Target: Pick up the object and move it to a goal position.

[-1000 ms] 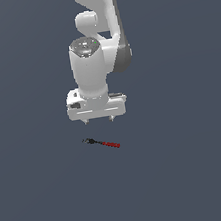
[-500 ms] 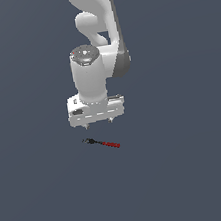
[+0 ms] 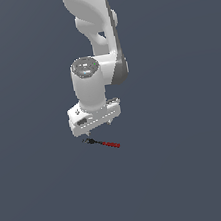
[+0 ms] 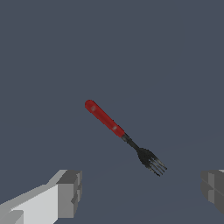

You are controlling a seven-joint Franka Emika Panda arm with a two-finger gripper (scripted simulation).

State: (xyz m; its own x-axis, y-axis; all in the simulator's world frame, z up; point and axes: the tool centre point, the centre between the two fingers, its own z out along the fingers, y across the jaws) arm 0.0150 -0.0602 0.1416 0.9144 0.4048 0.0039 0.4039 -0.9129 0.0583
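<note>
Just one fork (image 4: 124,137) beneath one spread claw (image 4: 140,192).

Fork (image 4: 124,137): glossy red handle, seemingly matt black tines.

1. The setting is a single flat surface (image 3: 193,170) of dark slate blue-grey that fills the whole exterior view from edge to edge.
2. No seam, edge or horizon line divides this surface, so floor and backdrop cannot be told apart.
3. The wrist view shows the same dark blue-grey ground (image 4: 166,52), plain and without texture or pattern.
4. The light is soft and even, with only very faint shading across the ground.
</note>
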